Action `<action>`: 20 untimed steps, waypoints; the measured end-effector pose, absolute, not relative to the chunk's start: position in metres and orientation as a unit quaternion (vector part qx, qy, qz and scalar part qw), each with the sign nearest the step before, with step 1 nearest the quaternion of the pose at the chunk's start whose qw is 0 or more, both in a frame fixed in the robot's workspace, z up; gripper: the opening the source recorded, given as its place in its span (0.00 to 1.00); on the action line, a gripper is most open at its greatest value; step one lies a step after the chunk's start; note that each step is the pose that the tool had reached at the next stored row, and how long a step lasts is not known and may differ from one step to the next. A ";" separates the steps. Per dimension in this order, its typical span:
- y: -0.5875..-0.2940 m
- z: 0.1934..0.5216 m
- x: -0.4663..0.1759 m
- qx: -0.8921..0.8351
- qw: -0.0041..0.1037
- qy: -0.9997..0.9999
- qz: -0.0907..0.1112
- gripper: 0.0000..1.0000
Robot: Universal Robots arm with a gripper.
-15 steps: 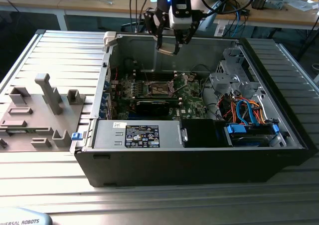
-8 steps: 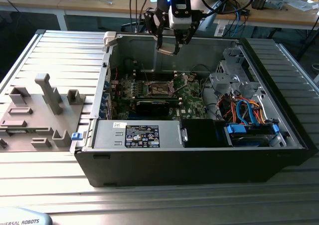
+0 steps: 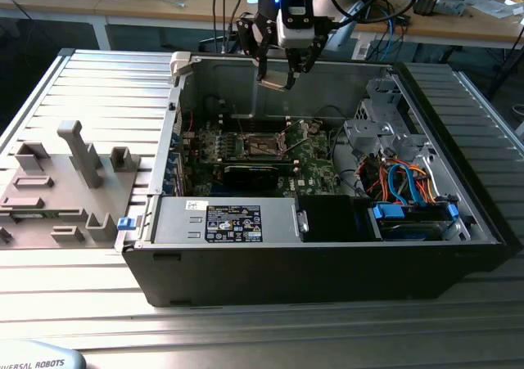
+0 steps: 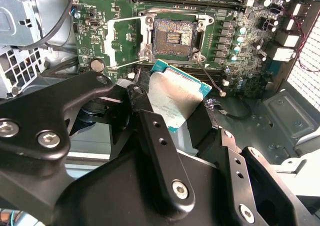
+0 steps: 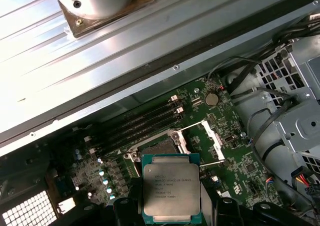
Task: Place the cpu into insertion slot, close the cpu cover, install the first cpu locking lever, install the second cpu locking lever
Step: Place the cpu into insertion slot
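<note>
My gripper hangs over the back of the open computer case, shut on the cpu, a flat square chip with a silver-grey top and a green rim. In both wrist views the cpu sits between the black fingers, held above the green board and just short of the insertion slot. The insertion slot lies bare, its dark contact field showing. The cpu cover stands swung open at one side of the slot, with thin wire levers raised beside it.
The case lies on its side on a ribbed metal table. Inside are a power supply, a drive bay with blue and orange cables and a perforated metal cage. A grey fixture plate lies at the exterior view's left.
</note>
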State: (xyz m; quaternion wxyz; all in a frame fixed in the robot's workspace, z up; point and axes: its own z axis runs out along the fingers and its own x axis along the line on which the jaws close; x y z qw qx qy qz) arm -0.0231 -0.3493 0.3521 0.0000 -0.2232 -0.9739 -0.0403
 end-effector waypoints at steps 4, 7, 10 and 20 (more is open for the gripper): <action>-0.349 0.352 -0.023 -0.225 0.000 -0.973 -0.040 0.54; -0.349 0.352 -0.023 -0.227 0.000 -0.973 -0.040 0.54; -0.349 0.352 -0.023 -0.229 0.000 -0.973 -0.040 0.54; -0.349 0.352 -0.023 -0.234 0.000 -0.971 -0.040 0.54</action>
